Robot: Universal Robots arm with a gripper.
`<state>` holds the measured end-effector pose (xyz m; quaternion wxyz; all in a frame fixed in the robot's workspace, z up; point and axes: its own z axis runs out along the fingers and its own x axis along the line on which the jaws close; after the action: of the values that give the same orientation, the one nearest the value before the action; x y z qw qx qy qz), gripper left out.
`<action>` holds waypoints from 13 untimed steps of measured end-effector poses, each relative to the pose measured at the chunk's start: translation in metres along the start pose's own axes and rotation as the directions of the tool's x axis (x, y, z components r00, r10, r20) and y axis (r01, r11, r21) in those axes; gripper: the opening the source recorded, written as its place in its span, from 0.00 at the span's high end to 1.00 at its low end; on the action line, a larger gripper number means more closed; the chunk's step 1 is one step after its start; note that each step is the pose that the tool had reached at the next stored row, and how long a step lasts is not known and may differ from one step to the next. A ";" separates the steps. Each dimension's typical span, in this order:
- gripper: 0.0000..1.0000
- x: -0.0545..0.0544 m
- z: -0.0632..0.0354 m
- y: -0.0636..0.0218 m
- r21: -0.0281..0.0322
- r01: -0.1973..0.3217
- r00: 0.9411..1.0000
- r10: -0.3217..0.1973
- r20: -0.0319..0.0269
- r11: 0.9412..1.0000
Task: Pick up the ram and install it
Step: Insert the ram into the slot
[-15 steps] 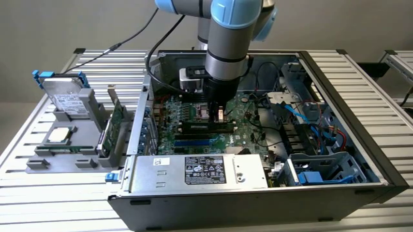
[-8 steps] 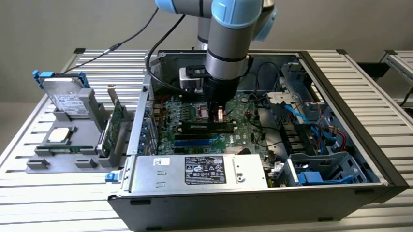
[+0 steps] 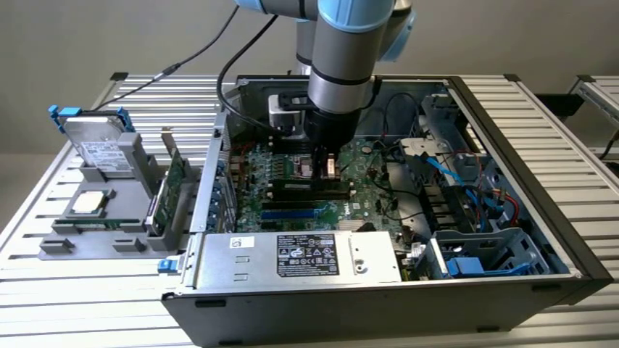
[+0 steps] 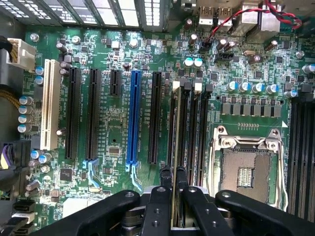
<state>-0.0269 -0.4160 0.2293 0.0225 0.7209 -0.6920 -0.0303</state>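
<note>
Where the arm [image 3: 343, 51] goes down into the open computer case [image 3: 387, 312], we see the gripper [image 3: 327, 165] low over the green motherboard [image 3: 290, 196], near its middle. Its two black fingers [image 4: 160, 201] are pinched together on the ram [image 4: 175, 147]. We look at the ram from its thin top edge, so it looks like a pale, skinny line. It stands upright and lines up with the long black memory slots [image 4: 203, 128] beside the silver processor socket [image 4: 246, 169]. We cannot tell if the ram's bottom edge touches a slot or sits just above it. A bright blue slot [image 4: 133, 118] lies on the ram's other side, a little apart from it.

At the case's edge nearest to us sits a grey power box [image 3: 300, 257] with a sticker. The case stands on a bench [image 3: 58, 319] made of metal slats. Near the bench's edge on the exterior view's left is a grey tray [image 3: 58, 246]. On it we see a hard drive [image 3: 97, 141], a square silver chip [image 3: 89, 203] and a green card [image 3: 174, 188] standing on its edge.
</note>
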 end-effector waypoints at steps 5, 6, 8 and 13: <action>0.85 0.000 0.0003 -0.0001 0.008 0.000 1.000 0.000 -0.001 1.000; 0.85 0.000 0.0007 0.0001 0.011 0.000 1.000 0.000 -0.001 1.000; 0.85 0.000 0.0015 0.0003 0.012 0.000 1.000 0.000 -0.002 1.000; 0.85 0.000 0.0042 0.0003 0.012 0.000 1.000 0.000 -0.004 1.000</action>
<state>-0.0275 -0.4158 0.2251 0.0195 0.7210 -0.6922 -0.0246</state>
